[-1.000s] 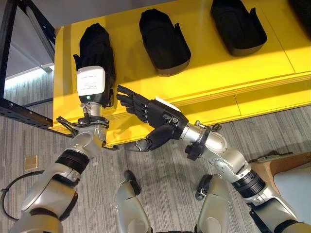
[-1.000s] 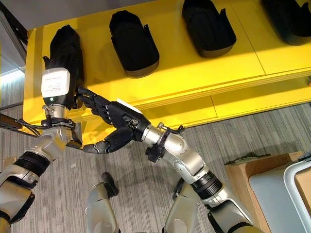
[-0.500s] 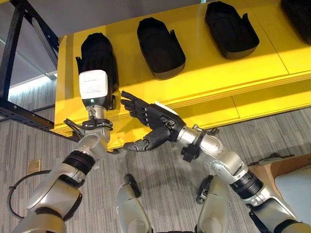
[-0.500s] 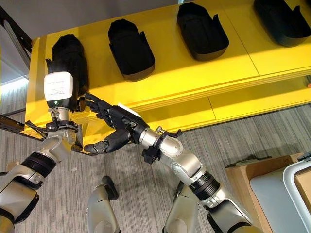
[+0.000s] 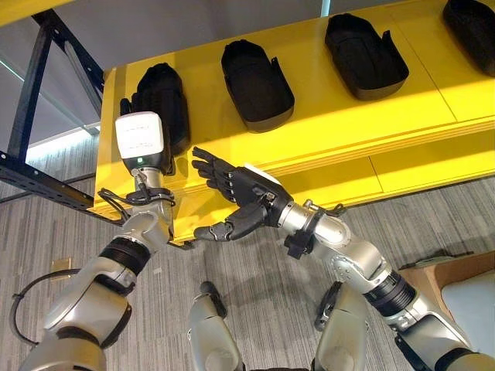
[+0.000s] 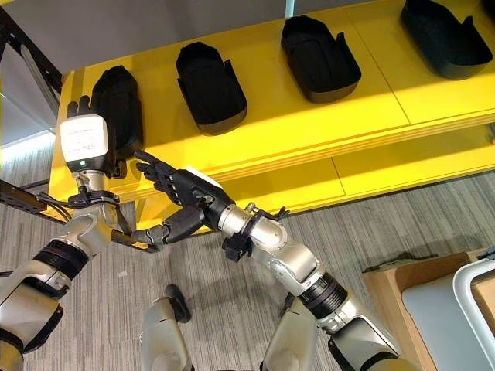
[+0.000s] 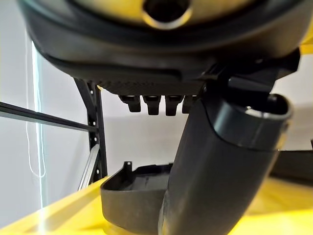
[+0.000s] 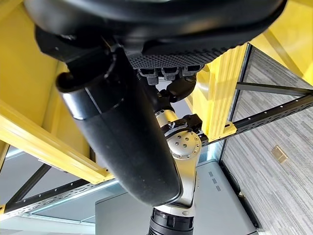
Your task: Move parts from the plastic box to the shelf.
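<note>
A: Where are the parts?
B: Black moulded parts lie in a row on the yellow shelf (image 5: 325, 116). The leftmost part (image 5: 164, 100) sits near the shelf's left end, then a second part (image 5: 257, 74), a third part (image 5: 365, 56), and a fourth part (image 5: 470, 22) cut by the frame at the far right.

A: And the left hand?
B: The left hand (image 6: 87, 108) is up at the shelf's left end, right against the leftmost part. Its fingertips (image 6: 76, 103) poke out above the white back cover of the hand, just beside the part. In its wrist view the fingers (image 7: 154, 104) look straight and a black part (image 7: 134, 196) lies on the shelf beyond the thumb, apart from it. Fingers extended, nothing clasped.

A: The right hand?
B: The right hand (image 5: 236, 185) hovers in front of the shelf's front edge, fingers spread and pointing towards the left arm, thumb hanging below. It grips nothing.

A: Anything else around?
B: A black metal rack frame (image 5: 35, 85) stands left of the shelf, grey carpet floor (image 5: 255, 263) lies below, and a brown box (image 5: 437, 270) with a pale bin (image 5: 472, 297) sits at the lower right corner
</note>
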